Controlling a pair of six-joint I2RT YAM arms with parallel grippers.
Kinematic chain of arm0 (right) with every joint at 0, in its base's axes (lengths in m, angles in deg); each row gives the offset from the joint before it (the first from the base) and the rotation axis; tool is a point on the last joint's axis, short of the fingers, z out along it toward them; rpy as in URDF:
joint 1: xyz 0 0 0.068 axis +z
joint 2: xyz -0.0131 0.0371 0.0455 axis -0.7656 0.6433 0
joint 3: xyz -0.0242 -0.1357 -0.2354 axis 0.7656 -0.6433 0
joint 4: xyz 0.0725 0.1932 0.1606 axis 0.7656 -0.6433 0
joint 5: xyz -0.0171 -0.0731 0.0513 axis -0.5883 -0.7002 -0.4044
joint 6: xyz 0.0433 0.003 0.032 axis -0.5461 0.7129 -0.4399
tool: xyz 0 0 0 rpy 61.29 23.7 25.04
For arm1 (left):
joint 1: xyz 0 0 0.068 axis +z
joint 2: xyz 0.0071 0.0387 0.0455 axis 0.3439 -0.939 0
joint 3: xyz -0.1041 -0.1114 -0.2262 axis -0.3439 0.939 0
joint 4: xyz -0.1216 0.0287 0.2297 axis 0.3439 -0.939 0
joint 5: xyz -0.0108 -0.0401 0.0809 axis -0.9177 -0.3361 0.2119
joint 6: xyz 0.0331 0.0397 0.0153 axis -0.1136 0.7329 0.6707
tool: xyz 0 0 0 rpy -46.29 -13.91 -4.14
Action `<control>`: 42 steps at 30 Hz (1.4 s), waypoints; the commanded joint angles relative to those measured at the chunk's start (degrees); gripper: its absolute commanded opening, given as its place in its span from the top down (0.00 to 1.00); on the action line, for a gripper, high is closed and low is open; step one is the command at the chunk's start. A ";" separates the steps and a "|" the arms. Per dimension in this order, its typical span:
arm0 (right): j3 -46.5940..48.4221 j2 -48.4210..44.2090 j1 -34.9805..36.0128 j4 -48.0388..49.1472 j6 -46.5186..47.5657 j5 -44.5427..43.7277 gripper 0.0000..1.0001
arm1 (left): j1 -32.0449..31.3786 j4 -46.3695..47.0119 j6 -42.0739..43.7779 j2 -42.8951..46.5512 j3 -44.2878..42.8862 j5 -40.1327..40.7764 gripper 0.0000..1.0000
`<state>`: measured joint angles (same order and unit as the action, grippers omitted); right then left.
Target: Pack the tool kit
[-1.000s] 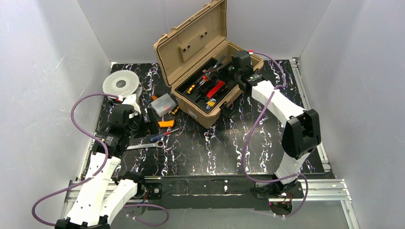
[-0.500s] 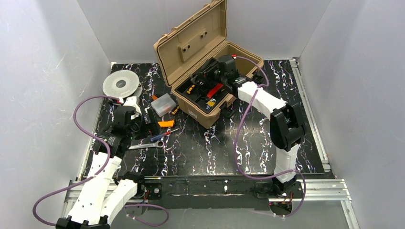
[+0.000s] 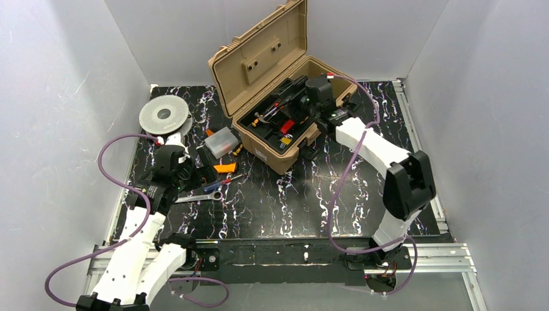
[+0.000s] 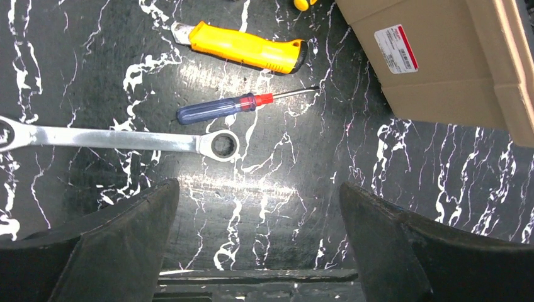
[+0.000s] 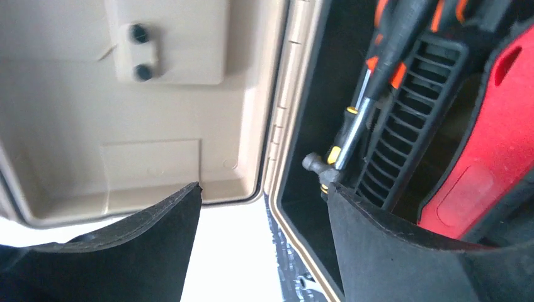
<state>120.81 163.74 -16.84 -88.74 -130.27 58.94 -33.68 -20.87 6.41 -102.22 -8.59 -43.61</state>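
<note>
**Booth:** Where's the kit right now?

**Me:** The tan toolbox (image 3: pixel 275 152) sits at twelve o'clock on the counter (image 3: pixel 291 194), with its lid (image 3: pixel 259 55) standing open toward eleven. My right tool (image 3: pixel 292 97) hangs over the open box, fingers spread wide and nothing between them.

**Booth:** And from that wrist?

**Me:** The hinge line runs straight up the middle. The inside of the lid fills nine o'clock and the black inner tray (image 5: pixel 415 119) fills three. An orange-black screwdriver (image 5: pixel 384 60) lies in the tray at one o'clock, its shaft slanting down toward six. A red-handled tool (image 5: pixel 497 145) is beside it at three (I can't tell what kind from here).

**Booth:** Left side?

**Me:** My left tool (image 4: pixel 258 245) hovers well above the counter at eight o'clock, also spread wide and empty. Between its fingers I see bare marble. A steel wrench (image 4: pixel 113 138) lies flat at ten o'clock. A blue-handled screwdriver (image 4: pixel 217 108) lies just above the wrench's ring end, and a yellow knife (image 4: pixel 242 49) is at twelve. The toolbox wall, label showing, fills two o'clock.

**Booth:** Anything else out there?

**Me:** A grey spool (image 3: pixel 164 115) at ten o'clock, and a clear box (image 3: pixel 221 140) just beside the toolbox's front corner.
</note>
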 commanded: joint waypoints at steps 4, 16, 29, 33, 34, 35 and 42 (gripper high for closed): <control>-4.25 -14.02 0.00 0.10 23.18 1.68 0.20 | 0.36 -4.17 -13.68 -2.69 1.27 6.47 0.00; -24.28 -35.39 0.01 3.44 50.96 17.16 0.25 | 2.53 -8.48 -37.97 -15.05 2.69 20.45 0.13; -29.91 -40.52 0.01 3.54 55.57 15.94 0.25 | 5.61 2.18 -48.06 -30.29 1.90 5.20 0.26; -30.02 -40.48 -0.03 3.73 55.35 16.18 0.25 | 5.56 3.44 -52.45 -31.98 2.78 4.49 0.35; -30.04 -40.58 0.01 3.62 55.29 16.07 0.25 | 5.54 4.22 -53.46 -32.12 3.38 4.42 0.37; -30.07 -40.68 -0.01 3.57 55.30 15.94 0.25 | 5.52 5.17 -54.46 -32.27 4.00 4.23 0.39; -30.22 -41.44 0.01 3.22 55.31 15.04 0.26 | 5.56 6.74 -56.70 -36.65 3.26 3.51 0.48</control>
<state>90.84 124.18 -16.84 -87.91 -75.83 74.83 -28.32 -13.24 -47.22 -136.67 -4.81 -39.07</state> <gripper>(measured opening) 0.743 0.561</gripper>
